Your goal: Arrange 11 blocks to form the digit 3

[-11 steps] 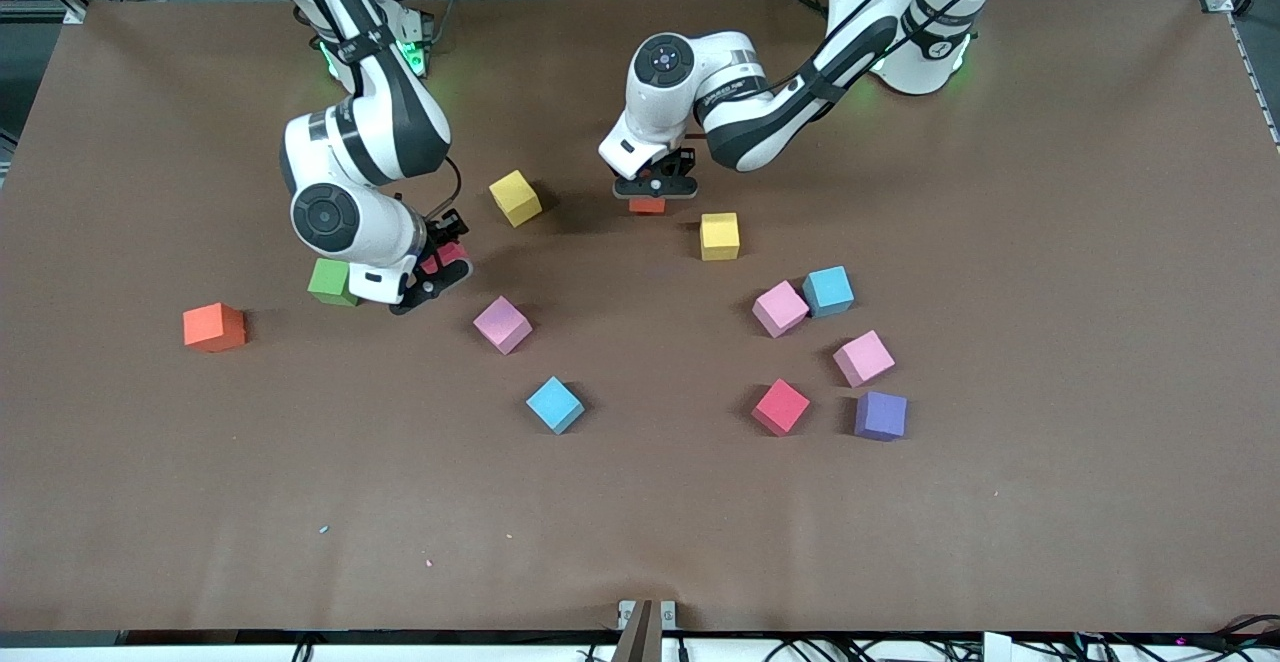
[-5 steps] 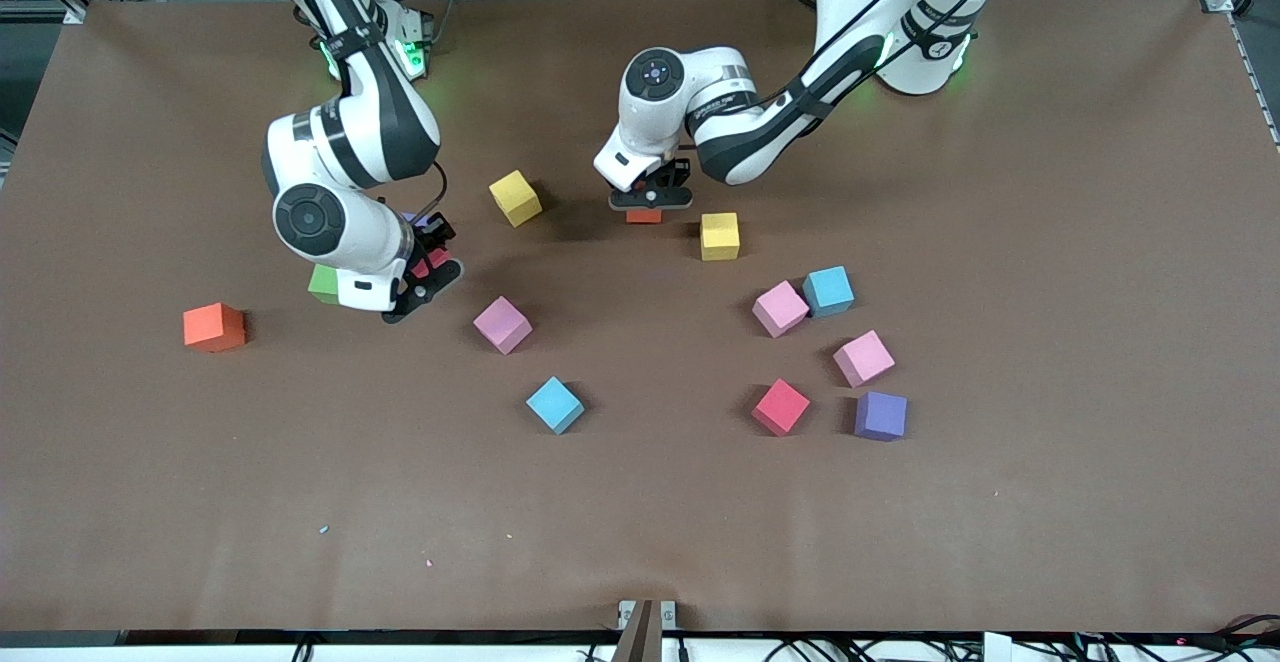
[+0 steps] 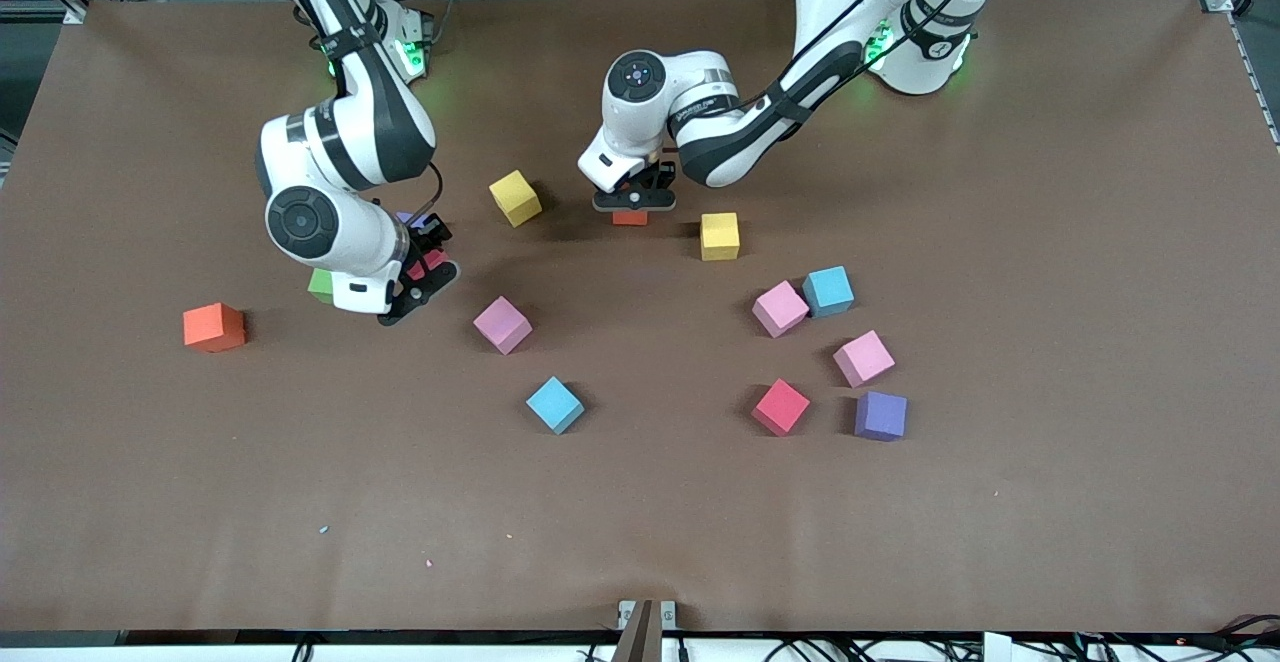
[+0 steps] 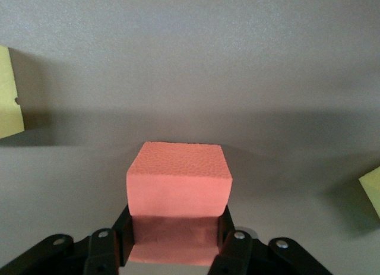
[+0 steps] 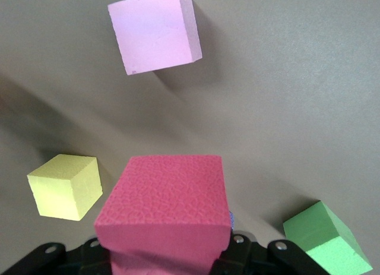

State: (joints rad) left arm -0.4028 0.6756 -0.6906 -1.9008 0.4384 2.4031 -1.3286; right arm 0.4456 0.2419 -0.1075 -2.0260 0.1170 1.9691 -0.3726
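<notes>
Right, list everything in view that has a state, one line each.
left gripper: shut on the orange block, over the table between the two yellow blocks.
right gripper: shut on the red block, raised off the table beside the green block.
loose blocks: resting singly on the table, none stacked, no digit formed yet.

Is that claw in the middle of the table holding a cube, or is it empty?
Holding one. The left gripper has its fingers against both sides of an orange-red block, between the two yellow blocks.
</notes>
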